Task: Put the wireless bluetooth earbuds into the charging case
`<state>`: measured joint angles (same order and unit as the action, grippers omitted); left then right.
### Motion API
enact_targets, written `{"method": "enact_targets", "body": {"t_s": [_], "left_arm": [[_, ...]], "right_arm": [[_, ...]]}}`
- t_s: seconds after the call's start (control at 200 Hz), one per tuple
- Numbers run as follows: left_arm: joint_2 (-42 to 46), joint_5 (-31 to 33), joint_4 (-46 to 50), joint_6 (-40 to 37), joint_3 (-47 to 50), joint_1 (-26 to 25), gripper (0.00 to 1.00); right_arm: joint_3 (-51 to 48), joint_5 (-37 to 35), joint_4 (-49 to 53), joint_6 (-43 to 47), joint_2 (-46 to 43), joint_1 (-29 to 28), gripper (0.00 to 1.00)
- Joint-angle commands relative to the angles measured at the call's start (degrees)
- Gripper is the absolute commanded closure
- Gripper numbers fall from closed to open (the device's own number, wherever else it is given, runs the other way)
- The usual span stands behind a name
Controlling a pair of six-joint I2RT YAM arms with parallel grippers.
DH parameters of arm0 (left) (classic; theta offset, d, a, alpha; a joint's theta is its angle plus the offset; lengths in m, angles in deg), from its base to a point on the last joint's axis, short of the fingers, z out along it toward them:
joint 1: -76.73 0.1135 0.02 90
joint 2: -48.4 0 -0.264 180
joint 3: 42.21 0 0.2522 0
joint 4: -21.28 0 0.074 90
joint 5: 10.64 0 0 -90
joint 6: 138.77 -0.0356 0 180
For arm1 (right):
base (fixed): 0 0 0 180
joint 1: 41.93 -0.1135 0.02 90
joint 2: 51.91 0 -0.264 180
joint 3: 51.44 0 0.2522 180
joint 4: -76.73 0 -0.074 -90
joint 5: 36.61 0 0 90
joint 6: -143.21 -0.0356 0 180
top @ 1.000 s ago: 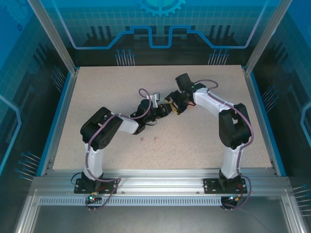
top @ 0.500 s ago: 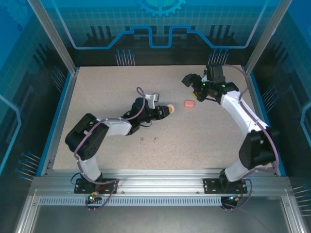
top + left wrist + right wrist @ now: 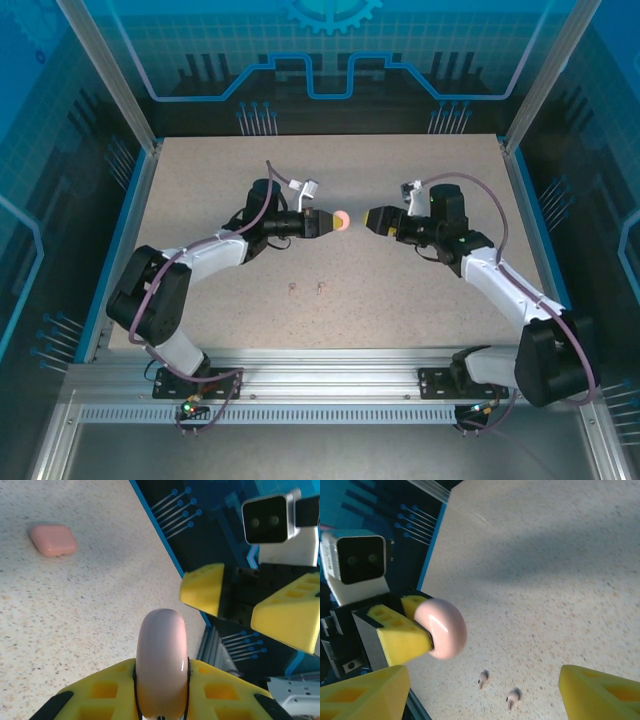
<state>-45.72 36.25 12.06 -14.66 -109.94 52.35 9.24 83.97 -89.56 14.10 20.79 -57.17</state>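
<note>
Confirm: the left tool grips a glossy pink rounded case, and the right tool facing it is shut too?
No: the right tool is open, per the left wrist view. The left tool does grip the glossy pink rounded case.

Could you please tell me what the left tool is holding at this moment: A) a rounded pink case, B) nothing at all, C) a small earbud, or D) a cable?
A: the left tool is shut on the rounded pink case, which sticks out from its grip.
</note>
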Motion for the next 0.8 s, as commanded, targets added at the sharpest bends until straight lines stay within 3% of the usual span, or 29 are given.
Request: {"method": "enact_targets", "body": {"t_s": [0.0, 0.235, 0.54, 0.795], "left_arm": [[-2.03, -4.85, 2.08, -1.47, -3.5, 0.3, 1.0], [-3.53, -5.27, 0.8, -0.15, -4.95, 0.24, 1.0], [-0.86, -4.27, 0.17, -0.36, -3.7, 0.66, 1.0], [-0.39, -4.27, -0.2, -0.4, -3.25, 1.55, 1.0]], "right_arm": [[0.56, 2.22, -6.16, 1.76, 2.26, -1.61, 0.22], [4.89, -0.27, -5.03, 2.72, 7.23, -4.17, 0.24], [1.67, -1.98, -7.2, 0.17, 15.12, -1.36, 0.31], [-4.9, 0.09, -7.73, -1.84, 7.9, 2.67, 0.32]]}}
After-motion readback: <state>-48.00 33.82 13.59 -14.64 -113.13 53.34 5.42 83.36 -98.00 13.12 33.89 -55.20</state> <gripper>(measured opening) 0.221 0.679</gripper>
